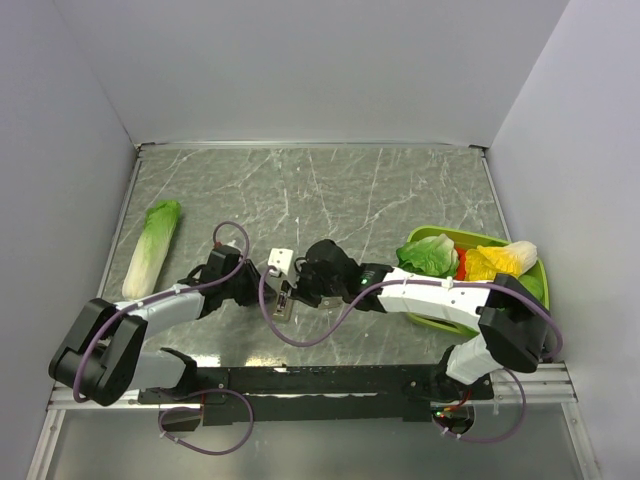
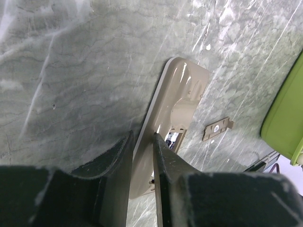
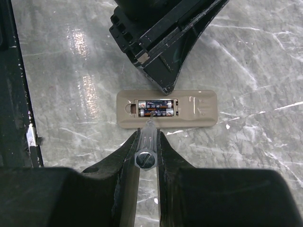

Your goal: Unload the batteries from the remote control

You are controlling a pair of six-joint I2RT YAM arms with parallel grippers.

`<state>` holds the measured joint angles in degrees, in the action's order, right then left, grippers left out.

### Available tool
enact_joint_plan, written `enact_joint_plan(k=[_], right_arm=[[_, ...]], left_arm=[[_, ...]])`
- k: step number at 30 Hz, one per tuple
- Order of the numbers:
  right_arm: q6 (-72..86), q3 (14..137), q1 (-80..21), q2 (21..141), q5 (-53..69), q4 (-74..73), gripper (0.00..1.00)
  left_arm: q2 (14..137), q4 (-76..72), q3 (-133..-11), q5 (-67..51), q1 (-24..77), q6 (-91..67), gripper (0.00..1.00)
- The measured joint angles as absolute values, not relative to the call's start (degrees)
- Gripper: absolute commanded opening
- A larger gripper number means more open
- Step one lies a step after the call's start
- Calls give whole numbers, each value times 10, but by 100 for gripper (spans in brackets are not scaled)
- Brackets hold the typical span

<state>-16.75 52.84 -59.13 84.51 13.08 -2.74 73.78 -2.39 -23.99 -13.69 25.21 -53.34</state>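
Grey-green marble table (image 1: 400, 190) carries the remote control (image 3: 199, 108) near its centre, back face up, with both batteries (image 3: 156, 109) bare in the recess toward its 9 o'clock end, seen from my right wrist. My left gripper (image 2: 142, 137) pinches the remote from 12 o'clock. My right gripper (image 3: 147, 137) is clenched on a thin stick (image 3: 146, 158), its tip at the 6 o'clock rim. I should brace firmly, slip the tip under one cell's end and lever gently.

We see bright, even overhead light. Glare streaks the desk (image 3: 80, 52) in the right wrist view and sheens the remote control (image 2: 182, 90); foregrounds blur dark in both wrist views.
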Motion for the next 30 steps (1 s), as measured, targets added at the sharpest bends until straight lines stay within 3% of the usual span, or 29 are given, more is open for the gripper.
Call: enact_joint_plan(k=[19, 30], right_arm=[[-169, 537, -624, 869, 80, -20, 0], [-148, 436, -627, 832, 70, 120, 0]], left_arm=[[737, -52, -225, -143, 249, -543, 27], [737, -54, -223, -143, 249, -548, 27]])
